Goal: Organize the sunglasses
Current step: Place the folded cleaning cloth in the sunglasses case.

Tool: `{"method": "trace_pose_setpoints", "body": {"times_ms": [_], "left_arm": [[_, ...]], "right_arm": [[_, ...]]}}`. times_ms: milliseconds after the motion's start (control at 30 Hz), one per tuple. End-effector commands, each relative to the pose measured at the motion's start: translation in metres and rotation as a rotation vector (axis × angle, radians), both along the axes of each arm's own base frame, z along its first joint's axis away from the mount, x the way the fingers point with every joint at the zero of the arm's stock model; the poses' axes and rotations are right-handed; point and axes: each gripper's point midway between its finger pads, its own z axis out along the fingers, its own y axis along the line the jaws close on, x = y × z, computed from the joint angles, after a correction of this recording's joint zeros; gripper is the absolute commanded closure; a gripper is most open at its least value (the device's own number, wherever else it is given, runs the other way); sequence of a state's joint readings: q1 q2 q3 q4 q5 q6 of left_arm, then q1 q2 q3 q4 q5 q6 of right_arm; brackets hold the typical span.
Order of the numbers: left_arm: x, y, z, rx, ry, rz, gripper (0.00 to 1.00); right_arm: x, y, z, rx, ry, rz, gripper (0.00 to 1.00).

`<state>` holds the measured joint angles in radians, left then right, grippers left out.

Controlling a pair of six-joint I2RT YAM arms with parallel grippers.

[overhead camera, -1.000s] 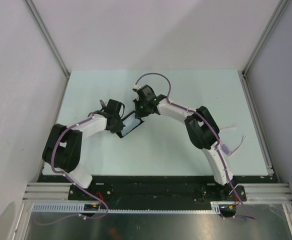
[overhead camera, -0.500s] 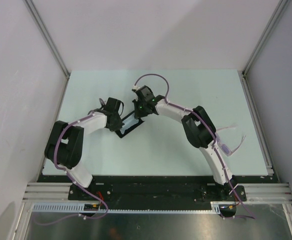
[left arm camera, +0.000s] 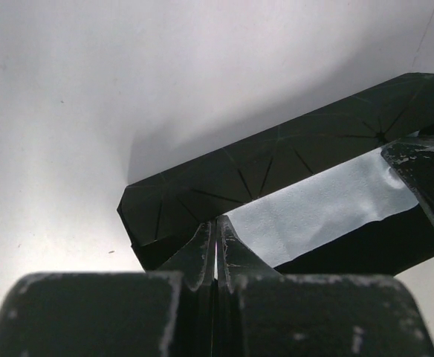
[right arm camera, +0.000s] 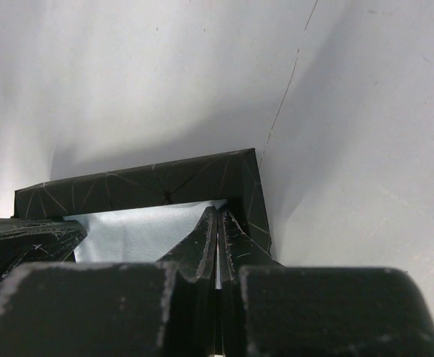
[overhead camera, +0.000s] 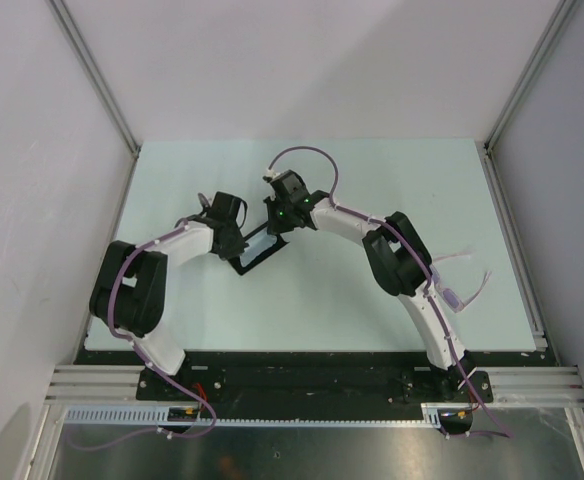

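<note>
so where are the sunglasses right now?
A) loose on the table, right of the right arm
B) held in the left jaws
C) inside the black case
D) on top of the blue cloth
A: the sunglasses lie on the table just right of the right arm, well apart from the black case, which shows the blue cloth inside.

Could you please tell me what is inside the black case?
The black case holds a light blue cloth. Anything beneath the cloth is covered. The sunglasses lie outside it, on the table.
</note>
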<state>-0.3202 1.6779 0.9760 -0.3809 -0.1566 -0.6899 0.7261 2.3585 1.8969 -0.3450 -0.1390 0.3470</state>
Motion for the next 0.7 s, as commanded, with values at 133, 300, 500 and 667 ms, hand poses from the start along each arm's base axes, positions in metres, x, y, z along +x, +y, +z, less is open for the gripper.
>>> {"method": "trace_pose_setpoints", "body": {"times_ms": [133, 300, 500, 667], "left_arm": [[0.02, 0.005, 0.013, 0.024, -0.053, 0.008, 0.99], [0.02, 0.006, 0.011, 0.03, -0.048, 0.007, 1.0], [0.016, 0.008, 0.004, 0.036, -0.03, 0.005, 0.94], [0.016, 0.009, 0.009, 0.035, -0.041, 0.006, 0.82]], "right_arm": [[0.017, 0.009, 0.015, 0.043, -0.06, -0.024, 1.0], [0.018, 0.007, 0.011, 0.034, -0.058, -0.034, 1.0], [0.018, 0.004, 0.008, 0.022, -0.044, -0.037, 1.0], [0.017, 0.005, 0.014, 0.031, -0.054, -0.031, 0.83]]}}
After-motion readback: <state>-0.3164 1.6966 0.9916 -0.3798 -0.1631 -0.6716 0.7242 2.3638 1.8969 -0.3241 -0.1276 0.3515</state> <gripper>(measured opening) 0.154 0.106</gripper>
